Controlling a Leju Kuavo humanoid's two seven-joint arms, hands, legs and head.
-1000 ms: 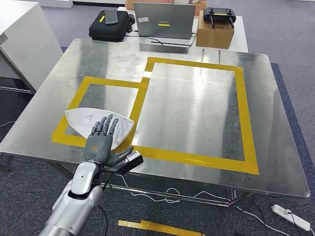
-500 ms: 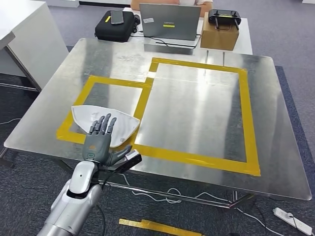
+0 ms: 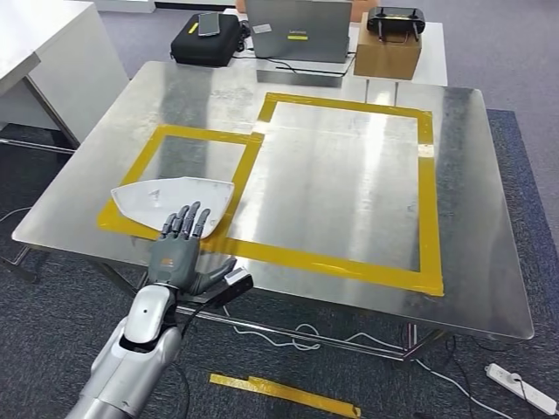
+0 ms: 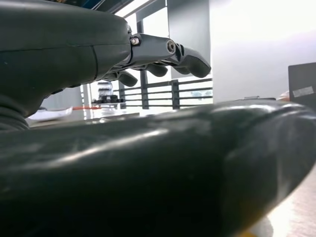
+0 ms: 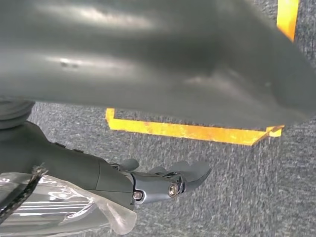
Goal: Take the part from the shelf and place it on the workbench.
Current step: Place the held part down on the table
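While the left hand (image 3: 176,260) hovered flat at the near edge of the workbench (image 3: 461,218), fingers spread and holding nothing, the part (image 3: 173,201) lay on the steel top just beyond the fingertips. White, thin, roughly leaf-shaped. It sat across the near edge of the smaller yellow tape square (image 3: 191,135), toward the bench's near left corner, one end overlapping the tape. From the head view I couldn't tell whether the fingertips touched it or hung just above; looked like a sliver of overlap in the picture, nothing more.

Palm-down, level posture made sense for setting down a flat sheet: no pinch needed once it rests. Placing it inside the taped zone reads as the target marking, so my guess was the place step was essentially done, with the part slightly off-centre over the tape.

Right hand (image 5: 164,182) hung low over the grey carpet, near a strip of yellow floor tape (image 5: 193,131). Fingers straight and loosely apart, gripping nothing, idle because one hand was enough for this part. Clear plastic wrap showed around its wrist.

Far edge: laptop (image 3: 297,26), black case (image 3: 204,44), cardboard box (image 3: 388,54), well apart from the part.
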